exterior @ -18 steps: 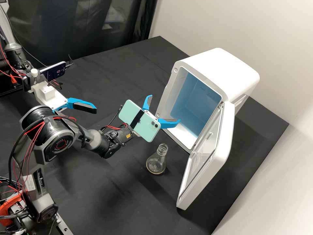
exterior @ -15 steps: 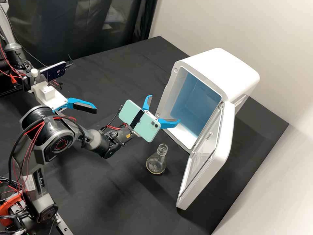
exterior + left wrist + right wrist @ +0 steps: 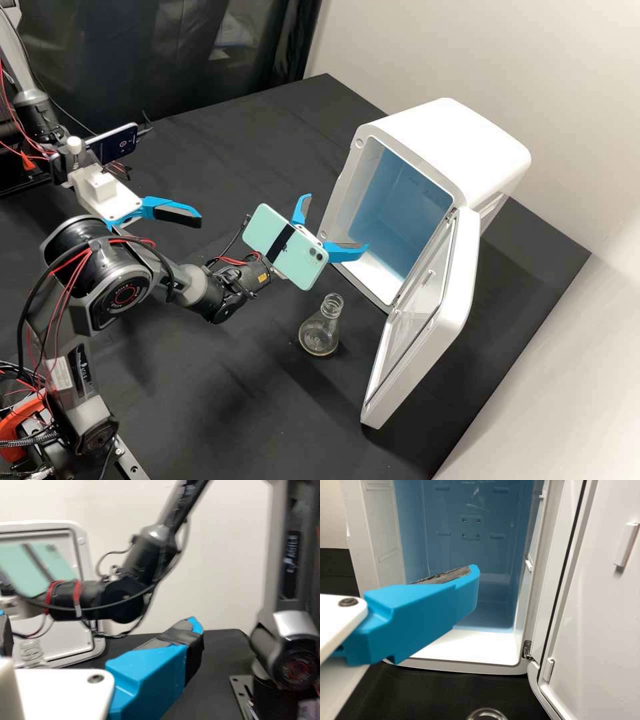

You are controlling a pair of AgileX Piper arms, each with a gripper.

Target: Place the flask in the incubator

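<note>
The black laboratory bench [image 3: 267, 133] bears a white box-shaped incubator [image 3: 453, 143] with a pale blue inside, its hinged white door [image 3: 427, 320] swung wide open. The dark grey right arm [image 3: 200, 290] stretches out low and level towards the opening. Its right gripper [image 3: 327, 230] hangs just before the sill, its bright blue fingers [image 3: 420, 610] spread wide and holding nothing. The left gripper [image 3: 190, 217] is well apart at the bench's far side, pointing level; it is open. The clear glass conical flask [image 3: 321, 330] stands upright on the bench, just before the incubator, beside the door and below the right gripper.
</note>
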